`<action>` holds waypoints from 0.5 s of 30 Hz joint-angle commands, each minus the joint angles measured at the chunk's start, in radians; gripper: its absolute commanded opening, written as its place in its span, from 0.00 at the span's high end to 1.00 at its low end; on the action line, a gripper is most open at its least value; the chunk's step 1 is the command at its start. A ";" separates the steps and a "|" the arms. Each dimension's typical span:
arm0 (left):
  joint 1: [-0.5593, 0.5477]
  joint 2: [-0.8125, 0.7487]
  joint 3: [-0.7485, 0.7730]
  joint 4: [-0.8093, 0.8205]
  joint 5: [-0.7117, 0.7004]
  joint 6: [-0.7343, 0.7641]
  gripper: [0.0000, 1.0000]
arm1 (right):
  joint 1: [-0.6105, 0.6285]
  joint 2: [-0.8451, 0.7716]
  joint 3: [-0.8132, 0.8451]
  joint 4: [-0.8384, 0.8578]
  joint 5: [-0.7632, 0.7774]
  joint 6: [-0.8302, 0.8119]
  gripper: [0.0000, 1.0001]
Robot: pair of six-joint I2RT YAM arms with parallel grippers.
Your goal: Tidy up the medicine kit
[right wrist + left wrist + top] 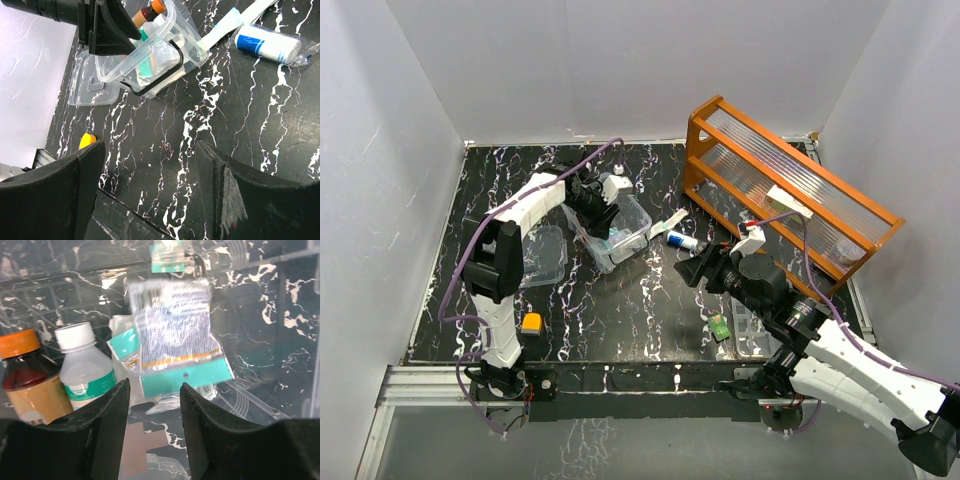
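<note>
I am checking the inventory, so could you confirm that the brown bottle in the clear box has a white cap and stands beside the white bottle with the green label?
Not quite: the cap on the brown bottle is orange, not white, as the left wrist view shows. It does stand in the clear box beside the white bottle with the green label.

place: robot lab | cues: white booth walls [620, 60], marbled black table [620, 320]
</note>
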 commanded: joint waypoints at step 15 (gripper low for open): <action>-0.062 -0.209 -0.131 0.298 -0.046 -0.189 0.42 | -0.001 0.010 0.012 0.062 0.002 -0.002 0.29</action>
